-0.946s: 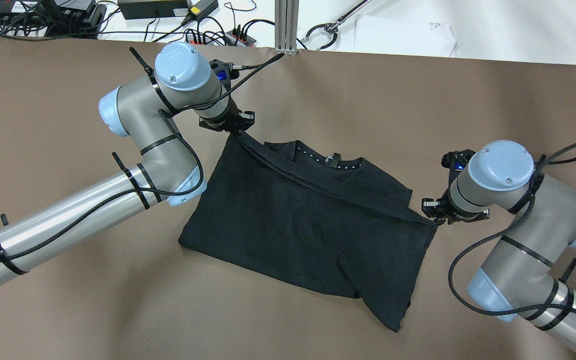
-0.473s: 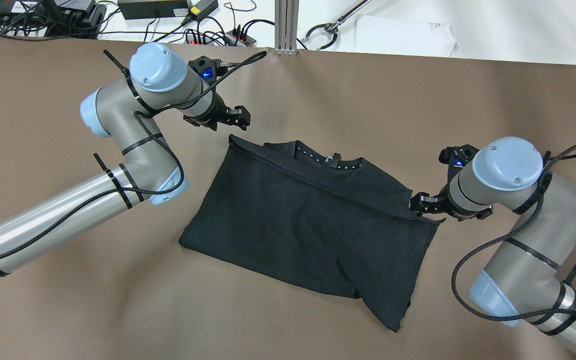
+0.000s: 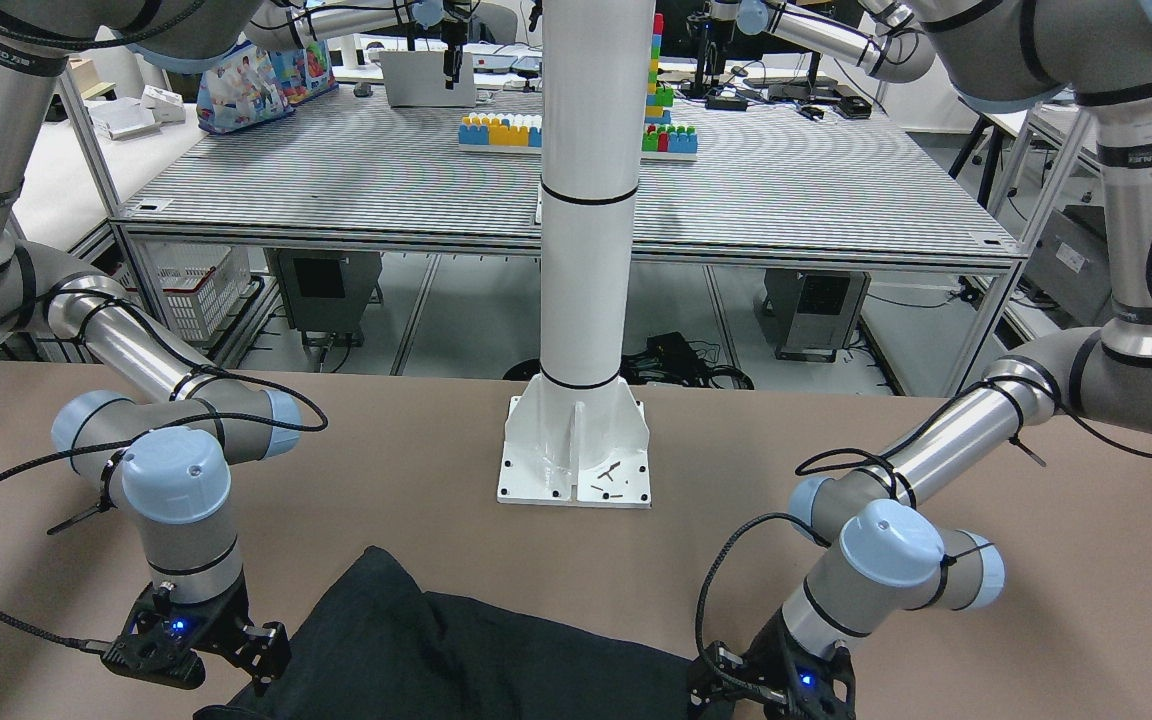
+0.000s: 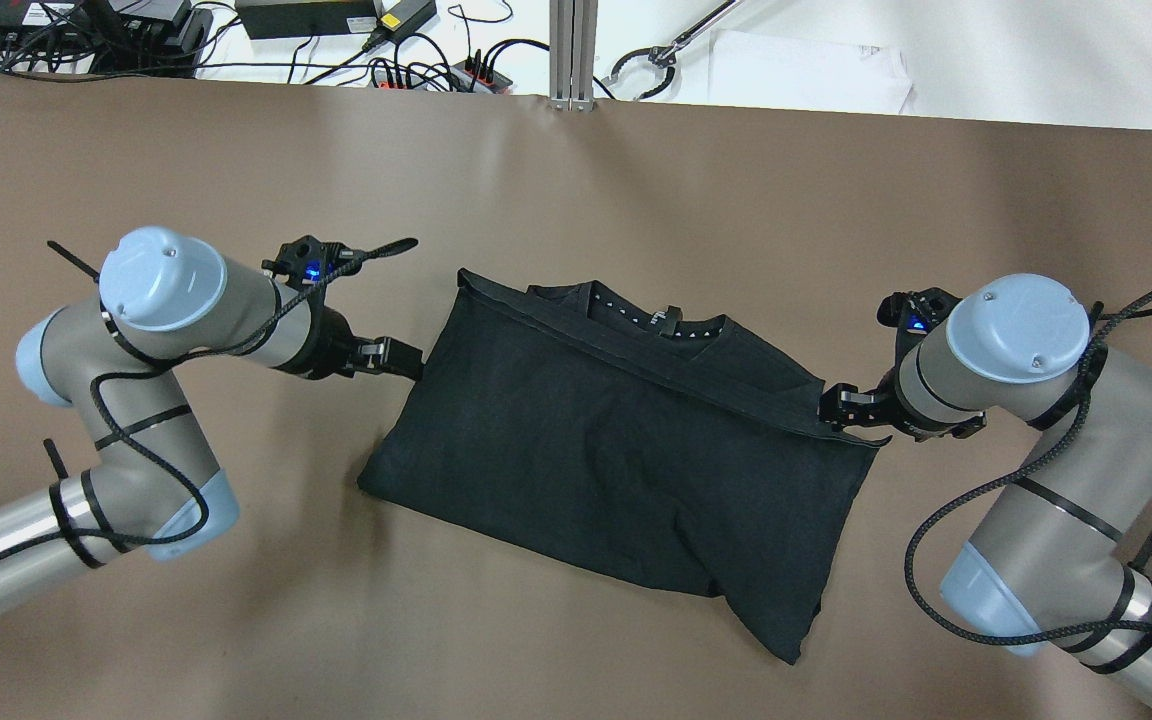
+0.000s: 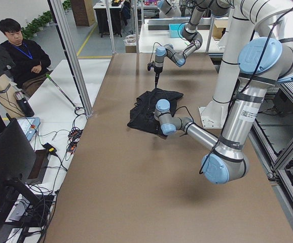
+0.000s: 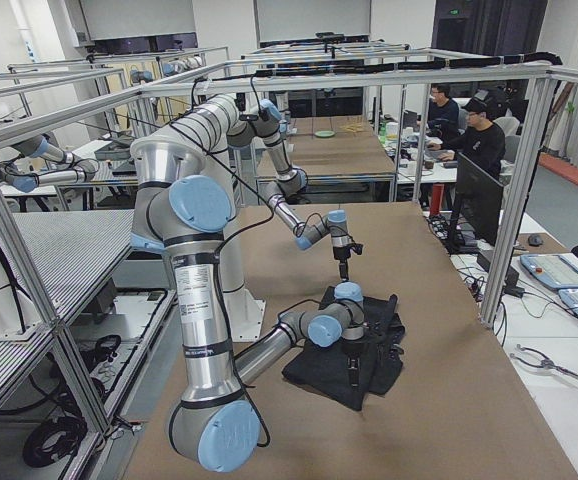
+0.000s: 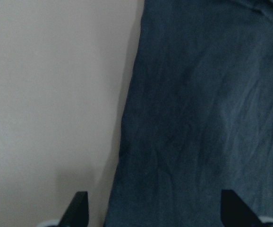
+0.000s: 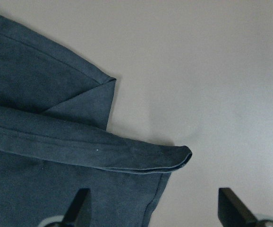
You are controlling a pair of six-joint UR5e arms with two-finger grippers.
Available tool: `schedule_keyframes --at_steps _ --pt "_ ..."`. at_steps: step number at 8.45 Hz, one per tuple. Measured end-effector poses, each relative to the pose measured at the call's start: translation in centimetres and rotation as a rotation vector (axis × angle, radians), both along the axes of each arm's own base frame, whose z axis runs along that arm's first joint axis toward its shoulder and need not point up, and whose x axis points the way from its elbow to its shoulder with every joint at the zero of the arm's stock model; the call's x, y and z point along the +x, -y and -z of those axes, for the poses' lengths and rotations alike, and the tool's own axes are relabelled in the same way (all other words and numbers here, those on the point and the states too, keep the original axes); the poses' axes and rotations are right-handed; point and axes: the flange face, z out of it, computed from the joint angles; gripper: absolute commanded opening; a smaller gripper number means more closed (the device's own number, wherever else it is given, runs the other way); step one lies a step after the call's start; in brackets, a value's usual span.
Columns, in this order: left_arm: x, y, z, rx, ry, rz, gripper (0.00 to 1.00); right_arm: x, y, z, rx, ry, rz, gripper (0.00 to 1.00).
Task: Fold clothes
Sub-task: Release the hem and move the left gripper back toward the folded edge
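The clothes [image 4: 616, 450] are one black garment lying folded on the brown table [image 4: 636, 180], its collar [image 4: 656, 315] showing past the folded-over hem. My left gripper [image 4: 406, 358] sits low at the garment's left edge. In the left wrist view it [image 7: 155, 210] is open, with the cloth edge [image 7: 127, 118] running below between the fingertips. My right gripper [image 4: 836, 408] is at the right end of the folded hem. In the right wrist view it [image 8: 155, 208] is open, and the hem's tip [image 8: 174, 158] lies free just ahead of it. The front-facing view shows the clothes [image 3: 456, 650] at its lower edge.
The white pillar's base plate [image 3: 576, 460] stands on the robot's side of the garment. Cables and power strips [image 4: 416, 70] lie beyond the table's far edge. A seated person [image 5: 14, 45] is past that edge in the left view.
My left gripper let go of the fold's far-left corner, then swung down to the garment's left edge. The right gripper shifted slightly toward the cloth, then stayed put.
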Motion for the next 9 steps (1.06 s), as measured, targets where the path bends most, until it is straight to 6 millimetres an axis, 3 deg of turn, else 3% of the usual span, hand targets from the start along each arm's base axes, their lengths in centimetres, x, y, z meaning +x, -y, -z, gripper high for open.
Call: schedule_keyframes --at_steps 2,5,6,9 --pt "2.2 -2.8 -1.4 -0.009 0.025 -0.01 0.97 0.0 0.0 0.0 0.0 0.0 -0.002 0.94" --pt "2.6 -4.1 -3.3 -0.018 0.051 -0.017 0.07 0.0 -0.1 0.2 0.002 0.001 -0.007 0.94" --pt "2.6 -4.3 -3.4 -0.018 0.05 -0.018 0.0 0.0 -0.1 0.3 0.004 0.001 -0.008 0.94" --pt "3.0 -4.9 -3.1 -0.016 0.04 -0.029 0.0 0.0 -0.2 0.3 0.005 0.001 -0.007 0.94"
